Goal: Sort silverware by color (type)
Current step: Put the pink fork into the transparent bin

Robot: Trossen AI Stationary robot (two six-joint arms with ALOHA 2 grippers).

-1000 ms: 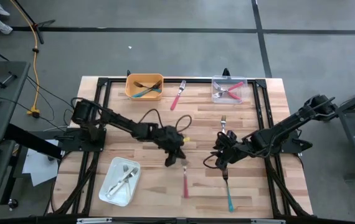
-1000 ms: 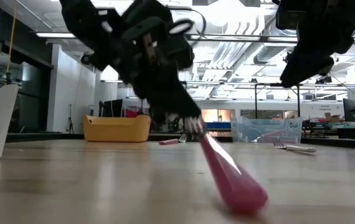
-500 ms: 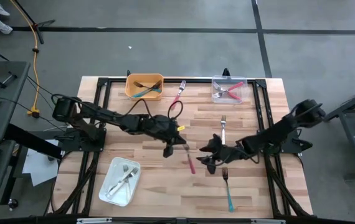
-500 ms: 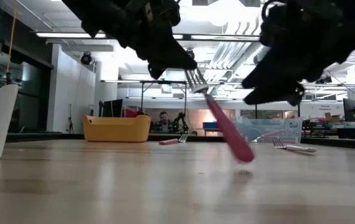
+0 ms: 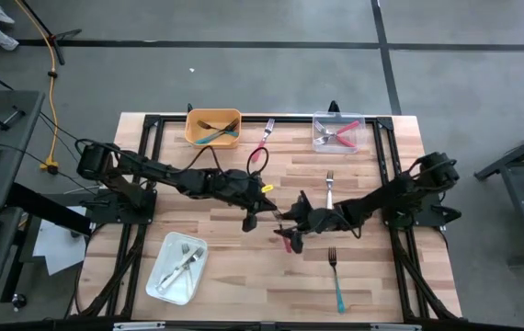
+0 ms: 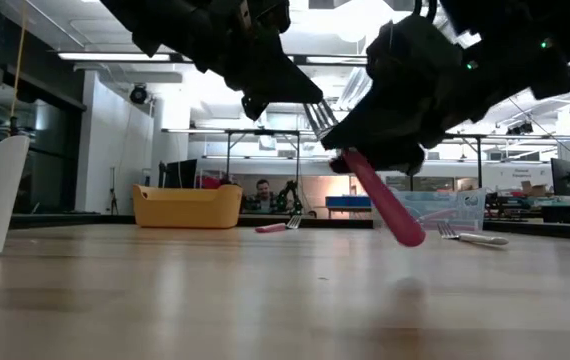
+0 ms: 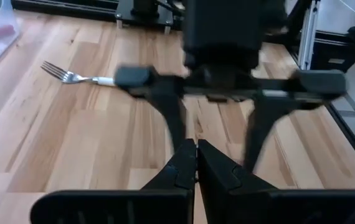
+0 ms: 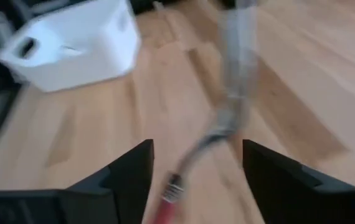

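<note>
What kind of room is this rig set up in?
Probably a robotics lab or workshop: the wooden table stands on a bare concrete floor, the low view shows an open ceiling with strip lights and more workbenches, and a person sits far behind.

Pink fork [image 6: 380, 207]: we see it lifted, tilted, handle down.
Teal fork [image 5: 337, 285]: flat near our front edge.

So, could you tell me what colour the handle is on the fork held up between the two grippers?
Pink-red; the fork's handle shows best in the low view.
</note>
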